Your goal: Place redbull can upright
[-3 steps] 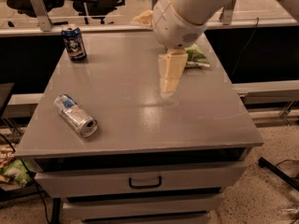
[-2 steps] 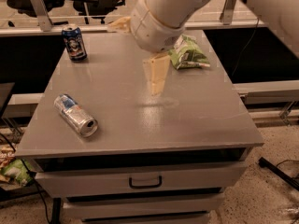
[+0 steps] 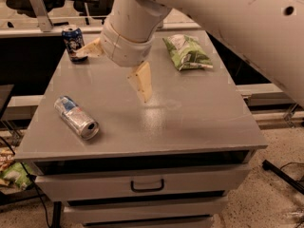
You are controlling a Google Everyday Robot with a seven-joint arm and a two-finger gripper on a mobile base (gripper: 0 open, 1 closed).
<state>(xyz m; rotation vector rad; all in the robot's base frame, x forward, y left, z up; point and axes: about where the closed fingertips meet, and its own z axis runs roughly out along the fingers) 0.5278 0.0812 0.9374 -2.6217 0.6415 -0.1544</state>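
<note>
Single high view, facing down onto table [image 3: 199, 122]; jaws open, upper centre.

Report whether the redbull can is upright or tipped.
Tipped: the redbull can lies on its side on the table, silver top facing the camera. The gripper hovers apart, above the table's middle.

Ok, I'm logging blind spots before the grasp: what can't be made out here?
Camera view:
Gripper, over the table's middle: base hidden by the wrist.
Blue can, back left: right side behind the arm.
Arm: cut off by top and right edges.
Silver can, lying front left: underside hidden against the table.
</note>
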